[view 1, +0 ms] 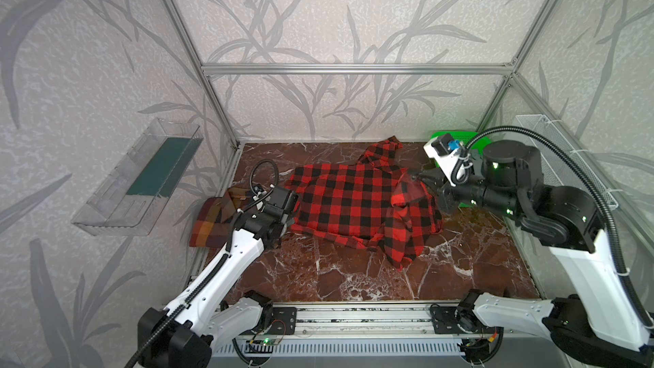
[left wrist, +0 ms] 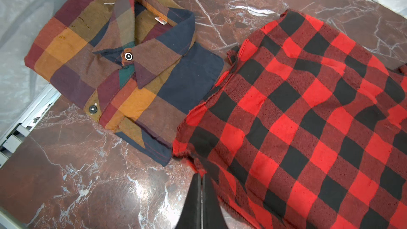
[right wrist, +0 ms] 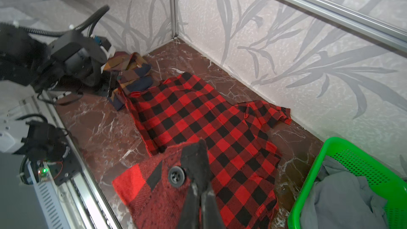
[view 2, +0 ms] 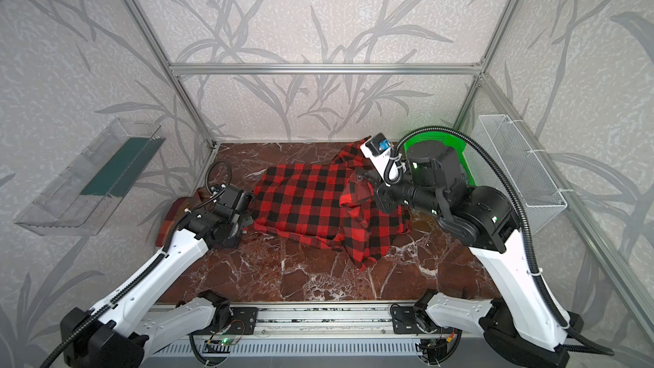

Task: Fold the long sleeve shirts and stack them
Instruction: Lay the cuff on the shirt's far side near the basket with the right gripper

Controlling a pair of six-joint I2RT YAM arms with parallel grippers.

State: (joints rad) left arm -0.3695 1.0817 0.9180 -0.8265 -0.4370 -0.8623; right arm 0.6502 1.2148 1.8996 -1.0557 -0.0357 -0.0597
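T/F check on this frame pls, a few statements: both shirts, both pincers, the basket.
1. The brown, orange and maroon plaid shirt lies folded at the table's left. True.
2. The red-and-black check shirt is stacked on it. False: it lies spread beside it on the marble table.
3. The right pincer is shut on check fabric next to a black button. True.
4. The left pincer hangs open over the plaid shirt. False: it is shut on the check shirt's hem.
5. The green plastic basket is empty. False: grey cloth lies in it.
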